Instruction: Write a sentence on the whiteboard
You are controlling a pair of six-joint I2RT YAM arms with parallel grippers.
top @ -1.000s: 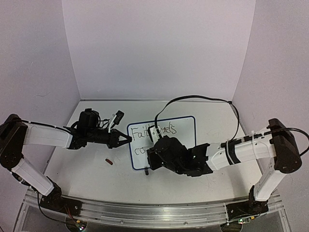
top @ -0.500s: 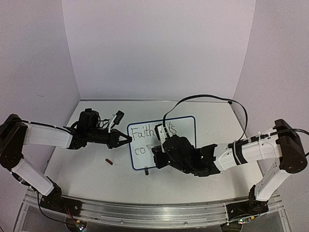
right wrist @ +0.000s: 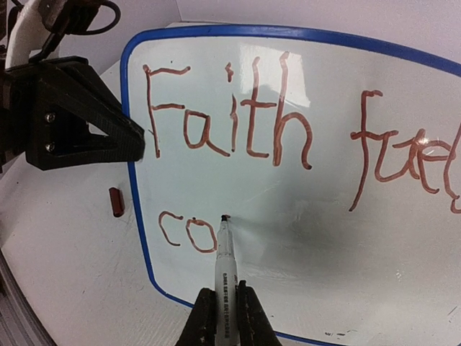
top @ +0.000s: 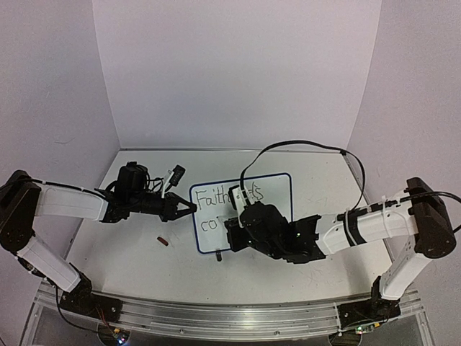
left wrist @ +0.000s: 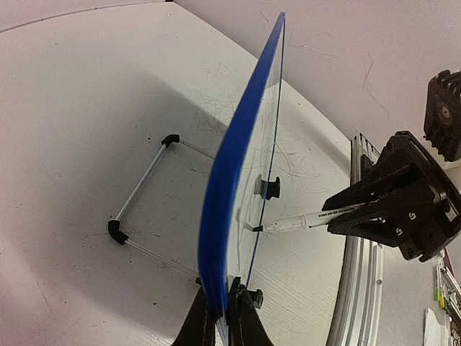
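The whiteboard (top: 279,203) stands on the surface (top: 130,263), at centre, with its wire stand (left wrist: 144,196) behind it. The left jaws pinch the whiteboard's left edge. The right jaws, in front of it, hold a marker (right wrist: 225,267). The marker's tip touches the whiteboard just right of "co", the lower line of the writing (right wrist: 238,130), below "Faith". A cap (top: 164,241) lies on the surface left of the whiteboard.

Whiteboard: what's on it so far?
The whiteboard shows "Faith fuel…" on top and "co" below, marker tip beside the "o". The top line's end runs off the right wrist view; from above, the right arm covers its middle.
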